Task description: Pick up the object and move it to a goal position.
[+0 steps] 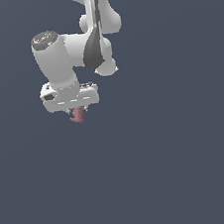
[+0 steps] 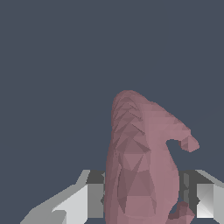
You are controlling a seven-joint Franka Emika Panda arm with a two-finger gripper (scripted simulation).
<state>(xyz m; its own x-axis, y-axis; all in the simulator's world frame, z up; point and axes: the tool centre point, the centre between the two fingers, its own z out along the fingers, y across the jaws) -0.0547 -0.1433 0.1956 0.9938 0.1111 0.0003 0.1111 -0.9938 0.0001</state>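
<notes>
Franka Panda arm gripping a pink lumpy object against a plain slate-grey backdrop.

The white arm point(image 1: 78, 48) enters at the top centre of the exterior view and bends down to the upper left of the frame, ending in a white gripper point(image 1: 77, 110) that points downward. The dusty-pink object point(image 1: 78, 115) hangs just below the gripper body, clamped between the fingers, with its knobbly lower end protruding. In the wrist view the object point(image 2: 140, 166) fills the lower centre as a faceted, curved form with a small hooked tip; one grey-and-white finger point(image 2: 94, 199) presses on each flank, both touching it.
</notes>
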